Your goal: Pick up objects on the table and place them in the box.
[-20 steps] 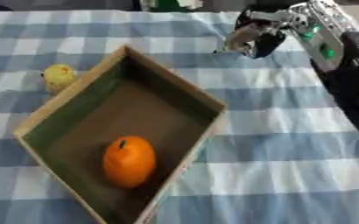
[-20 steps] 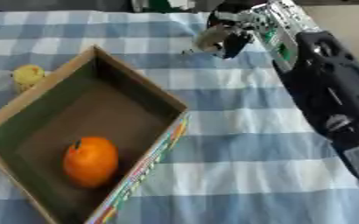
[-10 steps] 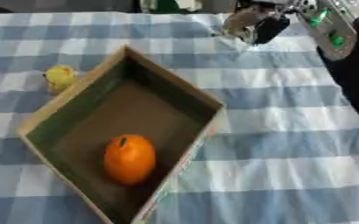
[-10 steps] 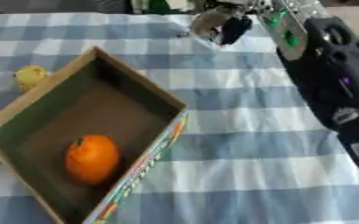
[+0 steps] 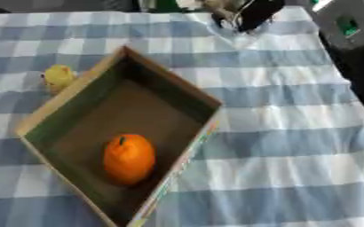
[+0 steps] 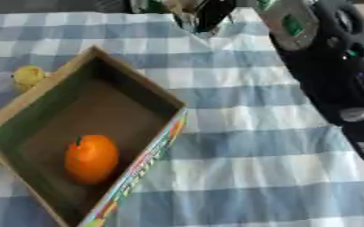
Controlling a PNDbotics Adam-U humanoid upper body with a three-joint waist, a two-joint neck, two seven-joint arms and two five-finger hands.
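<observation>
Black right arm [image 6: 333, 75] w/ silver joint housing, green markings, thin cables

Right hand [image 5: 243, 12]: blurred, cut off at top edge; finger position indiscernible. Small yellow object [image 5: 59, 76]: possibly a toy, partly behind box wall [image 5: 76, 91].

We've got one box [image 5: 57, 104] on the checked cloth [image 5: 294, 133], with one orange [image 5: 128, 158] inside it. One small yellow thing [image 5: 58, 76] sits outside, just beside the box's left wall. One robot hand [image 5: 243, 11] shows, at the far edge. So that's two loose items total.
</observation>
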